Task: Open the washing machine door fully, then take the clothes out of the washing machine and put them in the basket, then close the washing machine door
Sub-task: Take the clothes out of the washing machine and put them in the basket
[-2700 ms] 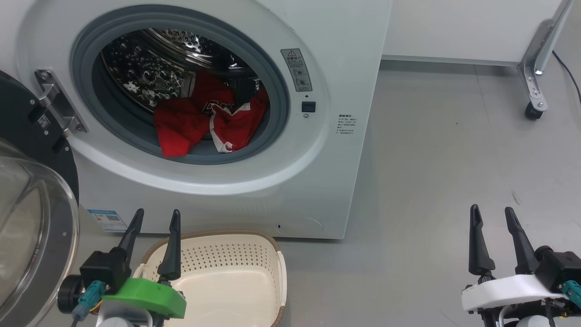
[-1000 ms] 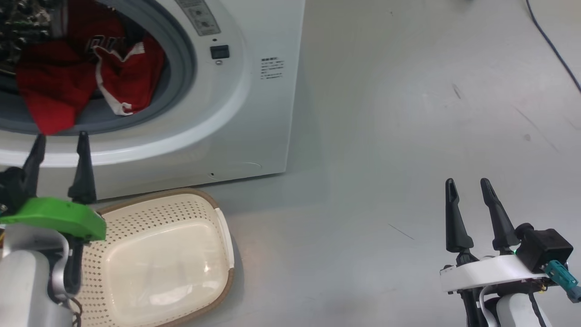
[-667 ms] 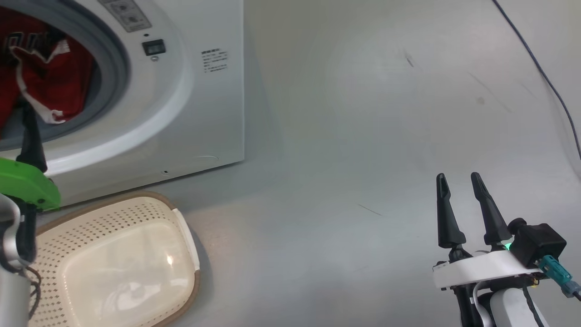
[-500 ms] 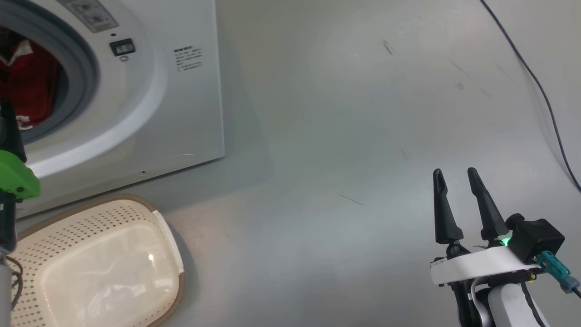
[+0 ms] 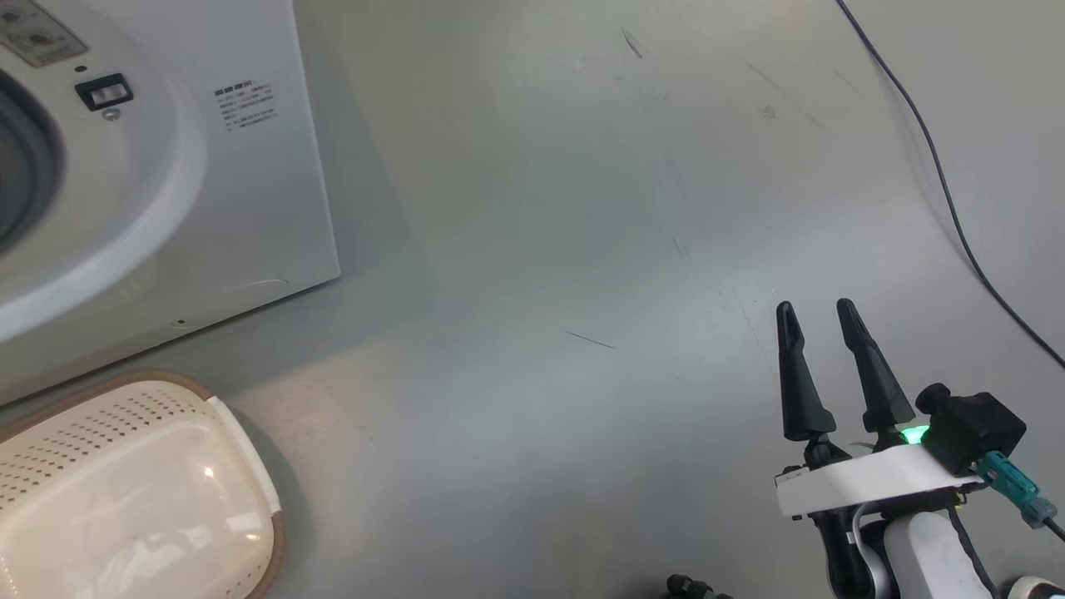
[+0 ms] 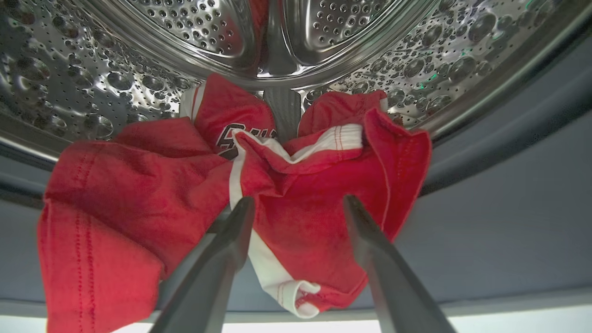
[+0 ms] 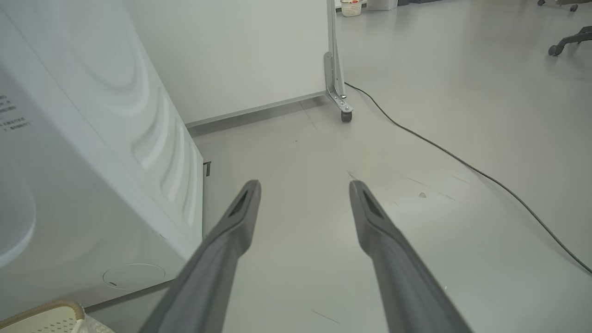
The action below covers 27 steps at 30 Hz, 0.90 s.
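Note:
The white washing machine [image 5: 166, 191] fills the head view's upper left; its side panel [image 7: 92, 152] shows in the right wrist view. The washing machine door is out of view. Red clothes [image 6: 185, 194] with white trim lie at the mouth of the steel drum [image 6: 323, 55], draped over the grey gasket [image 6: 508, 222]. My left gripper [image 6: 298, 203] is open right in front of them, its fingers straddling a red fold. The cream basket [image 5: 125, 466] sits empty on the floor below the machine. My right gripper [image 5: 815, 309] is open over bare floor at the lower right, holding nothing.
A dark cable [image 5: 932, 166] runs across the grey floor on the right. In the right wrist view a partition on a castor leg [image 7: 340, 99] stands behind the machine, with the cable [image 7: 462, 162] trailing from it.
The head camera has swung right, so the drum, the clothes and my left gripper have left the head view. The right gripper stays open but has moved a little lower.

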{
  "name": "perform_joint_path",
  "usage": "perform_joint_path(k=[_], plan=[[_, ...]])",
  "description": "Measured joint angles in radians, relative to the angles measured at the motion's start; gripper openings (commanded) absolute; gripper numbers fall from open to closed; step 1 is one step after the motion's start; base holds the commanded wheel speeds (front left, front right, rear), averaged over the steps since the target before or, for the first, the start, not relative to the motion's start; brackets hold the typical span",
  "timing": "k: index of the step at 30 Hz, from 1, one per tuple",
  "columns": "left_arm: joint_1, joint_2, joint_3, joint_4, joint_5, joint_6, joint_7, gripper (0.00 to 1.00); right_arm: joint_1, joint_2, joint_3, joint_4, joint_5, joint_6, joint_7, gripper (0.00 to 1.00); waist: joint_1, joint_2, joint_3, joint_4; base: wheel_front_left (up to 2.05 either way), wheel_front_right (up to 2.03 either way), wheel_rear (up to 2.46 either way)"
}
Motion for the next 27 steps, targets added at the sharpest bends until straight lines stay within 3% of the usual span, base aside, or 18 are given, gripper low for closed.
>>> perform_joint_path(k=[27], plan=[[-0.138, 0.032, 0.056, 0.195, 0.033, 0.013, 0.056, 1.00, -0.021, 0.003, 0.037, -0.016, 0.016, -0.025, 0.000, 1.00, 0.0000, 0.0000, 0.067, -0.034, 0.00, 0.00, 0.00]])
